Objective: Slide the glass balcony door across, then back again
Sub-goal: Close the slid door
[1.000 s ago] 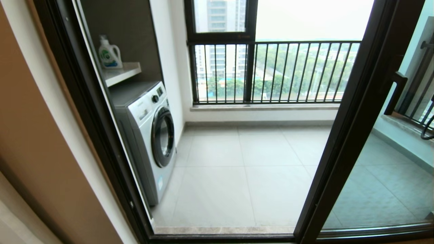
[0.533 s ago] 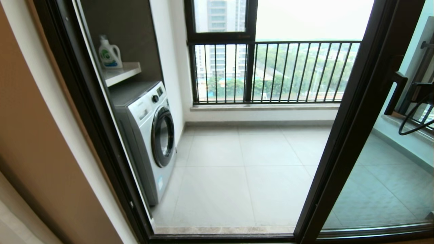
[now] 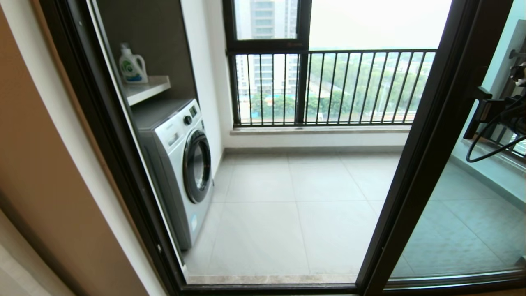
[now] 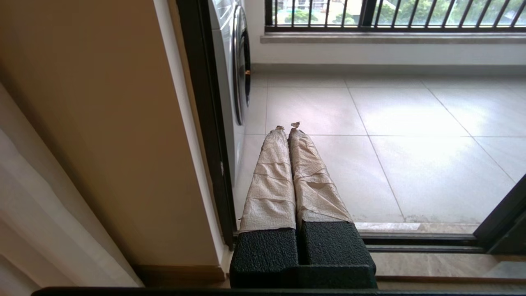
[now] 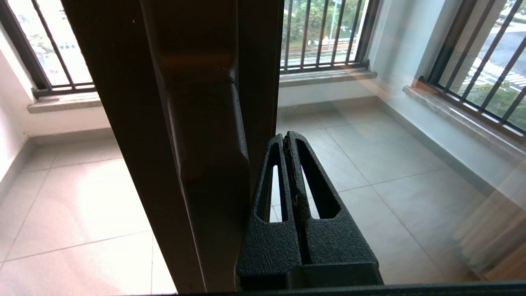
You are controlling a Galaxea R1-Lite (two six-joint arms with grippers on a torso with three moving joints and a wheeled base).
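The right claw (image 5: 287, 139) was raised at the right side of the doorway, its fingers pressed together on nothing, tips just beside the bar handle (image 5: 209, 164) of the glass balcony door (image 3: 427, 164). The door stood at the right of the opening, its dark upright running floor to ceiling. The left claw (image 4: 287, 128) hung low by the door track (image 4: 419, 238), closed and empty, pointing toward the balcony floor (image 4: 411, 123).
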